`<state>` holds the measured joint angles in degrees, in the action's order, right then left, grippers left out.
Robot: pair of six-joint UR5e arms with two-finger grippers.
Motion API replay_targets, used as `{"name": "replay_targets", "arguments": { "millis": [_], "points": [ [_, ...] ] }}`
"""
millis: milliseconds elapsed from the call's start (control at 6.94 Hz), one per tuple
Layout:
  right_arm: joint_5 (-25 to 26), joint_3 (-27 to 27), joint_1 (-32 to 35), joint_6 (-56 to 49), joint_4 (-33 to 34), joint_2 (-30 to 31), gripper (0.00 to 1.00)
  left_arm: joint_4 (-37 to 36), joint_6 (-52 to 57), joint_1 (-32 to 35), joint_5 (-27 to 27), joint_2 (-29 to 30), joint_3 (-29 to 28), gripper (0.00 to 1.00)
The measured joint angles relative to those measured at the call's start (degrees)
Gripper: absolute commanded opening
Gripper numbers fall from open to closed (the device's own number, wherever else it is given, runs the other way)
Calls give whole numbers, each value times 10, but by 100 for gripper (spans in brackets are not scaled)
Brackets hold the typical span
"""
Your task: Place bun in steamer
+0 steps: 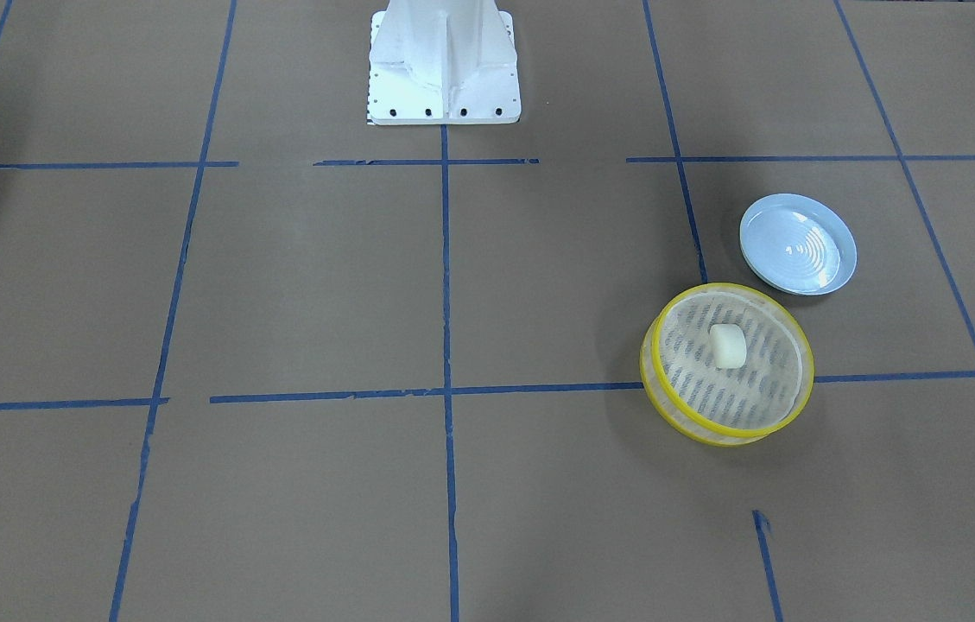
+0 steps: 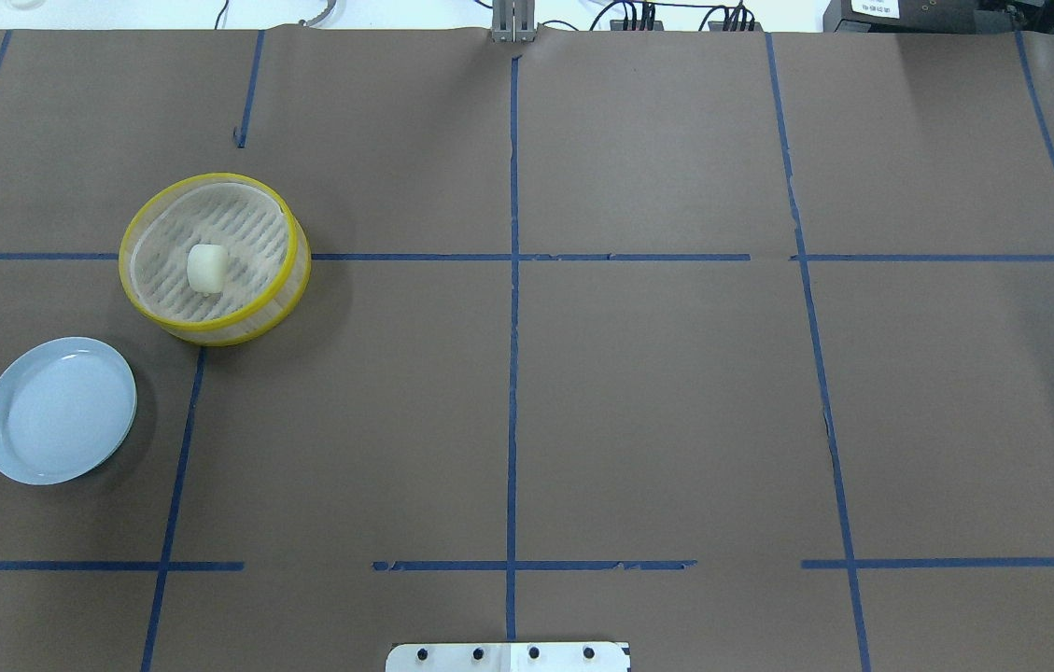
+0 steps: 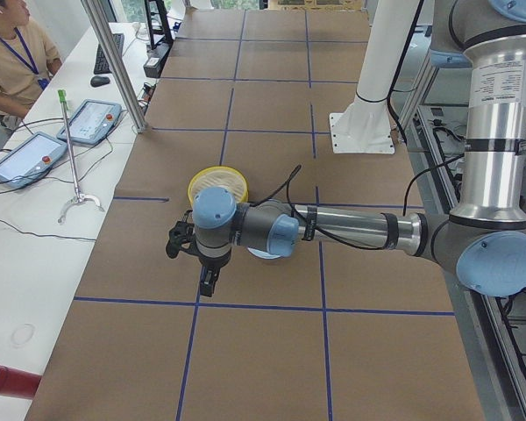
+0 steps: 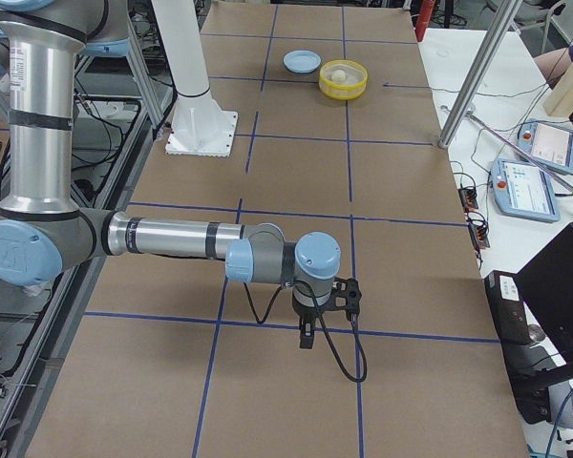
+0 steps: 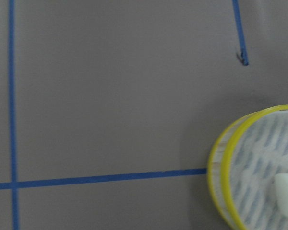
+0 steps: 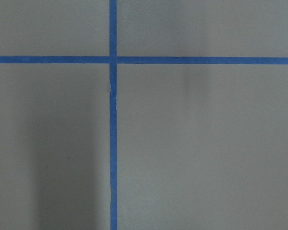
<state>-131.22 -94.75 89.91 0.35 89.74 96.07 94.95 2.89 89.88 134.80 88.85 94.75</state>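
The bun lies inside the steamer, about in the middle of its floor with the little slots. It is small and cream-white, and it rests on the floor and does not touch the yellow rim. The steamer sits on the left side of the table, on the far half, right on top of a blue tape line.

A pale blue plate sits just beside the steamer, nearer to the robot and a bit more to the left. A small gap shows between the two.

The left claw hangs above the table near the steamer and the plate, pointing down. It touches nothing. It shows only in the side view, and its fingers are spread wide. The camera on that wrist sees one edge of the steamer and a bit of the bun.

The right claw hangs above the right end of the table, well apart from the steamer. It points down over a spot where two blue lines cross. Its fingers are spread wide too.
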Motion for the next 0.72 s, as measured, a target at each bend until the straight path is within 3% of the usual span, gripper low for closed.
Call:
{"name": "replay_targets", "arguments": {
  "millis": [432, 721],
  "points": [
    [0, 0, 0, 0, 0, 0, 100, -72, 62, 12, 4, -12, -1, 100],
    [0, 0, 0, 0, 0, 0, 100, -79, 62, 13, 50, -31, -4, 100]
  ]
}}
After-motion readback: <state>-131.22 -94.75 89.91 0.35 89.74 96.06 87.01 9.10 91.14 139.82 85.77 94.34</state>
